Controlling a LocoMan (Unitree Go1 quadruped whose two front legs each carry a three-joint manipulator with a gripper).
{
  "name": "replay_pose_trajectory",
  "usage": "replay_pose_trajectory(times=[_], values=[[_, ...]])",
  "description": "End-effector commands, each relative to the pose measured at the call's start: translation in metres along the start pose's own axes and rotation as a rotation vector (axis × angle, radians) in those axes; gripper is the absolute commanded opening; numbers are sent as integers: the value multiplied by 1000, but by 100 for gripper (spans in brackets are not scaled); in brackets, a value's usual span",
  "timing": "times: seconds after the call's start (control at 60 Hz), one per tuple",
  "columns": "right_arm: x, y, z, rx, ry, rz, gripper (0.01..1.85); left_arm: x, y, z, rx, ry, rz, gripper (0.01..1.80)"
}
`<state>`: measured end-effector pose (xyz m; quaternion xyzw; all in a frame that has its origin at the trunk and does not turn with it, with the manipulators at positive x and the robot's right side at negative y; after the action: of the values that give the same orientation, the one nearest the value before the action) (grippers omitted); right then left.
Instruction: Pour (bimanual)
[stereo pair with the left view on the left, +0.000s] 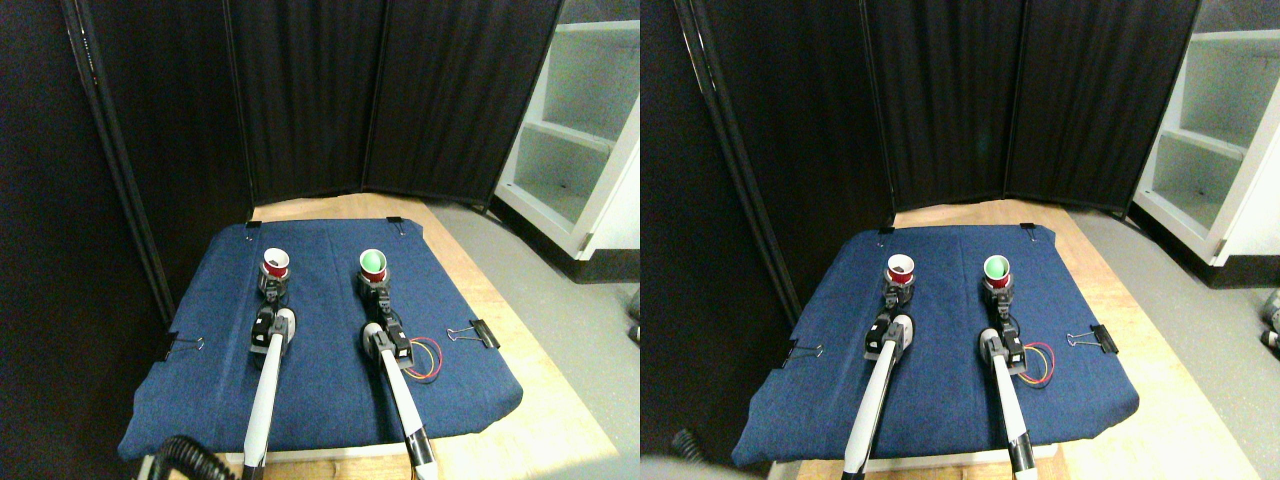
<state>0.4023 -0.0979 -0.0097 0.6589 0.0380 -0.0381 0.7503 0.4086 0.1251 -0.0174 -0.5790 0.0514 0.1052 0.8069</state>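
Note:
Two small red cups stand upright on the blue cloth. The left cup (275, 263) has a white inside. The right cup (373, 264) shows green inside. My left gripper (272, 287) sits at the base of the left cup, and my right gripper (371, 286) sits at the base of the right cup. Each gripper seems to hold its cup, but the fingers are too small to read clearly.
The blue cloth (320, 400) covers a wooden table (540, 400) and is held by binder clips (480, 333) at its edges. Black curtains hang behind. A white shelf unit (585, 130) is at the far right. Coloured wires (428, 360) loop beside my right arm.

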Motion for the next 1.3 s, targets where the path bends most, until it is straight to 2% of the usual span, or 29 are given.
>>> replay_pose_trajectory(times=[0.017,0.083,0.167,0.267,0.367,0.467,0.667,0.717,0.767,0.85,1.083,1.3], values=[[3,25,4,-7,12,66,1,-3,-19,2,-2,-4,-52,1],[3,30,4,-4,18,65,1,-5,-23,2,0,-9,-53,1],[5,39,4,-20,28,76,1,-7,-32,1,23,38,-65,1],[7,46,3,-48,40,89,1,-9,-40,-3,28,39,-65,1],[7,53,1,-70,51,84,1,-11,-46,-5,13,98,-49,1],[10,62,1,-74,80,92,1,-14,-55,-10,-4,83,-38,1],[13,82,0,-111,110,119,1,-20,-76,-18,0,121,-36,1],[13,88,-1,-123,125,132,1,-20,-81,-21,14,152,-43,1],[13,91,-1,-130,126,131,1,-21,-84,-22,6,157,-42,1],[13,100,-3,-130,125,116,1,-21,-89,-27,11,216,-40,1],[13,118,-4,-238,135,146,5,-24,-102,-34,8,219,-17,1],[8,130,-4,-271,139,148,9,-25,-104,-43,18,238,-10,1]])
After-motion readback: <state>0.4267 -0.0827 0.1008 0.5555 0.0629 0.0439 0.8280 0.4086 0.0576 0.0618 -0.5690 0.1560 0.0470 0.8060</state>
